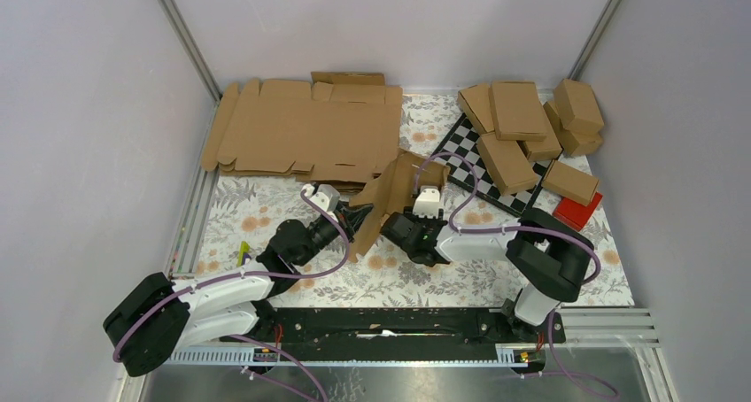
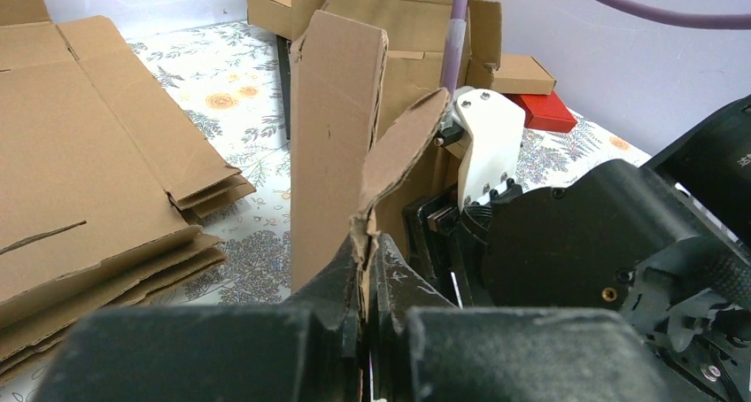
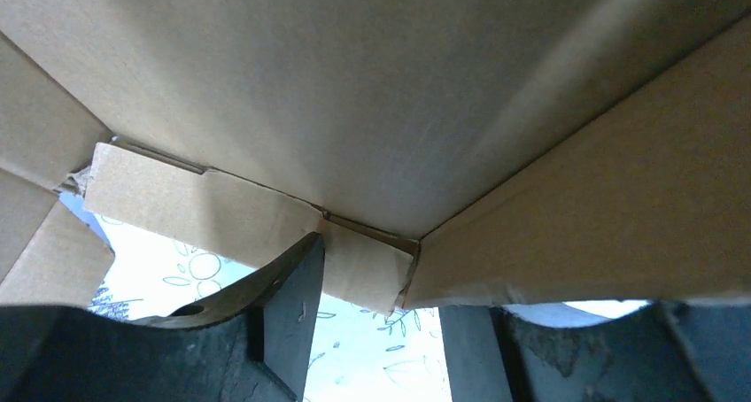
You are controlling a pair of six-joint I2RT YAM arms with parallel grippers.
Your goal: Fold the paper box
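Note:
The paper box (image 1: 394, 188) is a partly folded brown cardboard blank standing tilted at the table's middle, between both arms. My left gripper (image 1: 361, 216) is shut on the edge of its raised left flap. In the left wrist view the gripper (image 2: 367, 258) pinches a torn flap edge, and the box's panel (image 2: 332, 136) rises upright above it. My right gripper (image 1: 400, 223) is at the front of the box, under its panels. In the right wrist view the gripper (image 3: 381, 300) is open, and the box's panels (image 3: 372, 92) fill the space above. A small flap corner (image 3: 367, 269) hangs between the fingers, unpinched.
A stack of flat cardboard blanks (image 1: 301, 127) lies at the back left, also in the left wrist view (image 2: 80, 154). Several folded boxes (image 1: 518, 119) sit at the back right on a chequered board (image 1: 462, 145). A red block (image 1: 577, 210) lies beside them. Walls close three sides.

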